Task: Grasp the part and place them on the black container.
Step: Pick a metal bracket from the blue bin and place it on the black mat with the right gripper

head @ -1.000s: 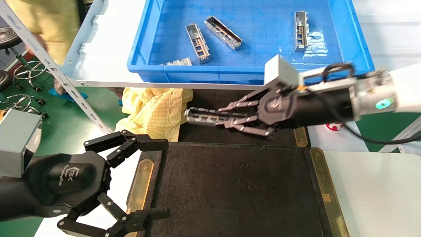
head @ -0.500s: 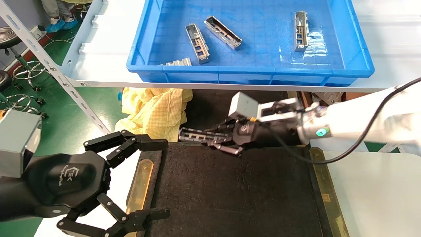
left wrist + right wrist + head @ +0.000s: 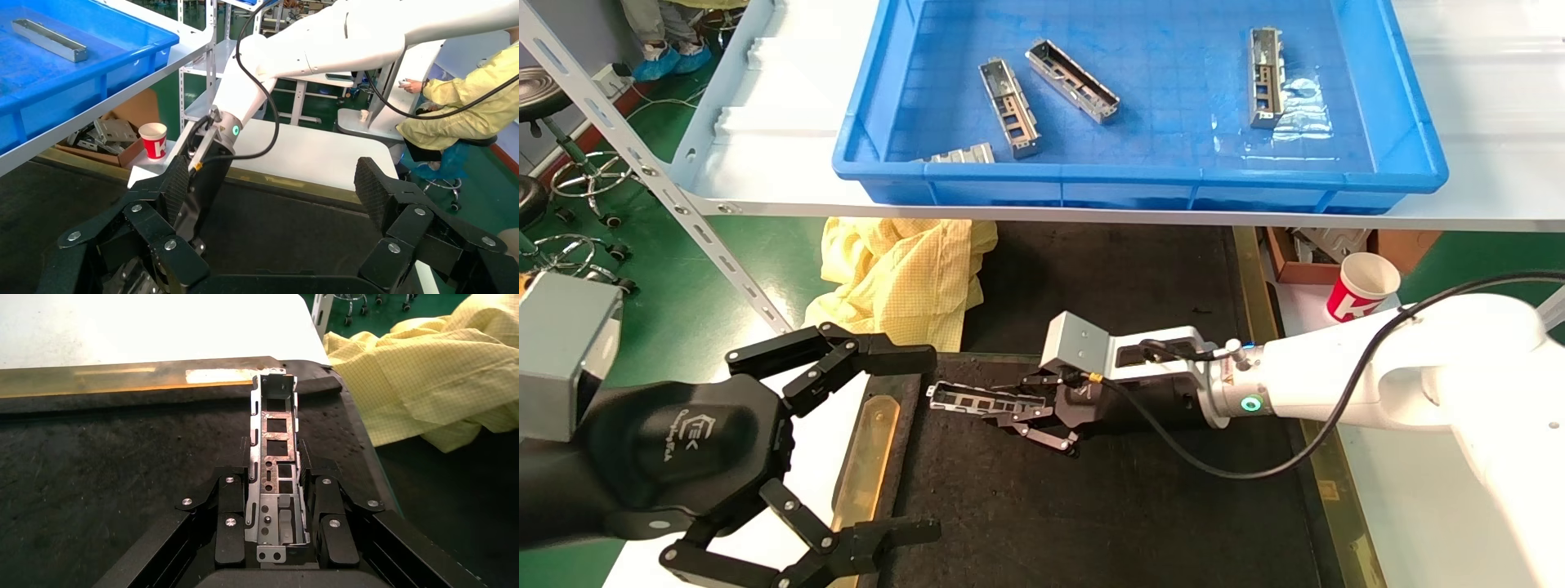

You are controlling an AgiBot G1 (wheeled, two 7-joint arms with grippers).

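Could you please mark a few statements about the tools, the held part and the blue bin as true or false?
1. The right tool is shut on a part. True.
2. The left tool is shut on a part. False: it is open and holds nothing.
3. The held part is over the black container. True.
4. The blue bin holds no parts. False: several lie in it.

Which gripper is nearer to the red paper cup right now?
Right. The right gripper, shut on a part low over the black container, is on the cup's side of the scene. The left gripper hangs open off the container's far left edge.
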